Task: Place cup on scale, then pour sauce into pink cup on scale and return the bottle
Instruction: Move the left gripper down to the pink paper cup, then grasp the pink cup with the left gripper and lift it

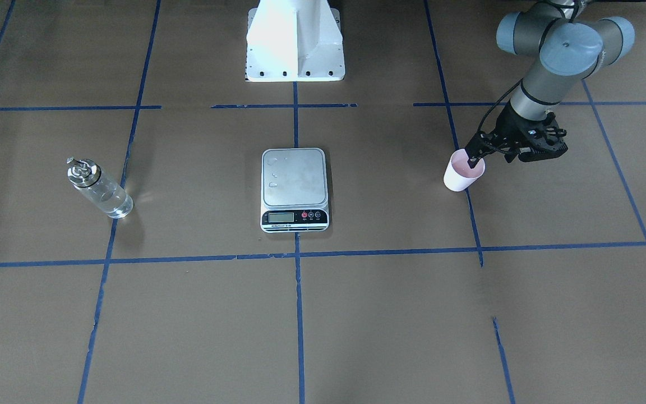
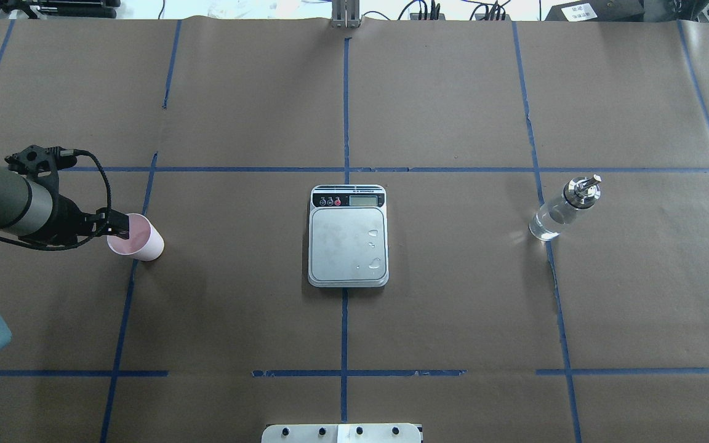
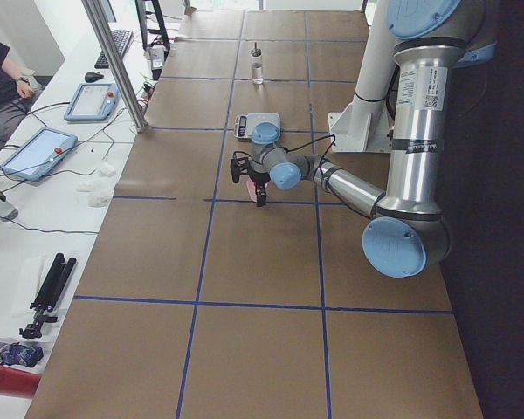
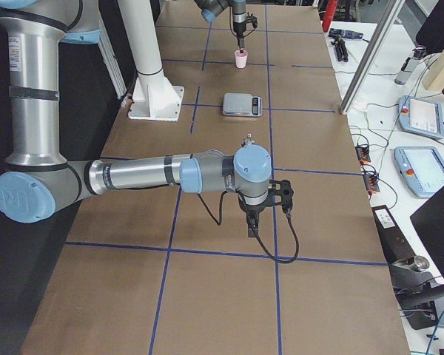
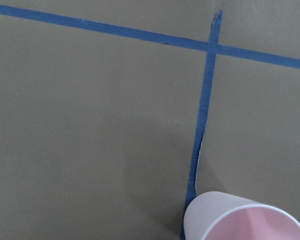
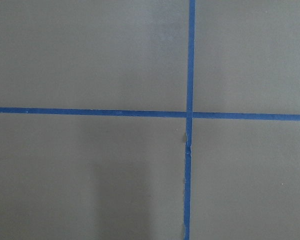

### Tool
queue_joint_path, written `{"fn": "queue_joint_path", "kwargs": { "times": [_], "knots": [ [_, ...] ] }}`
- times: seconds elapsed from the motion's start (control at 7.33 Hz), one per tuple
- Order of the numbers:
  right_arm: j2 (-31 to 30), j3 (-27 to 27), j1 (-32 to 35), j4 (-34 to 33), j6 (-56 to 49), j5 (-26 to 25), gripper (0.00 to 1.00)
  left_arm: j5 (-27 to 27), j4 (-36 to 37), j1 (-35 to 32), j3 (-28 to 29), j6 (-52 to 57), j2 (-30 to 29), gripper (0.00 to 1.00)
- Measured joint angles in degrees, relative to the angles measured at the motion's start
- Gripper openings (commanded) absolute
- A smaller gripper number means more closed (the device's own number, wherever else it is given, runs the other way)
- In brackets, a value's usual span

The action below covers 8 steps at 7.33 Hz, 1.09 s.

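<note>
Downward slants the left arm (image 1: 539, 90), fingers (image 1: 473, 161) at the cup (image 1: 457, 180).

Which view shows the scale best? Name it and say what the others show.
Exterior front-facing: the scale lies mid-frame, whole, its display and buttons nearest the camera. Overhead exterior shows it whole too, display strip at the far edge. Both side views show it small and distant. Neither wrist view shows it.
</note>
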Motion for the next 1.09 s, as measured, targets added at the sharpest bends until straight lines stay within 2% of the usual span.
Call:
{"fn": "queue_joint_path", "kwargs": {
  "times": [0.14, 0.27, 0.41, 0.55, 1.09],
  "knots": [
    [0.0, 0.0, 0.0, 0.0, 0.0, 0.0, 1.00, -0.1, -0.1, 0.5, 0.1, 0.0, -0.1, 0.86],
    [0.0, 0.0, 0.0, 0.0, 0.0, 0.0, 1.00, -0.1, -0.1, 1.0, 0.1, -0.1, -0.1, 0.46],
    [0.0, 0.0, 0.0, 0.0, 0.0, 0.0, 1.00, -0.1, -0.1, 1.2, 0.1, -0.1, -0.2, 0.16],
    [0.0, 0.0, 0.0, 0.0, 0.0, 0.0, 1.00, -0.1, -0.1, 1.3, 0.1, -0.2, -0.2, 0.00],
    [0.1, 0.4, 0.0, -0.1, 0.0, 0.1, 1.00, -1.5, 0.3, 1.1, -2.0, -1.3, -0.3, 0.00]
  ]
}}
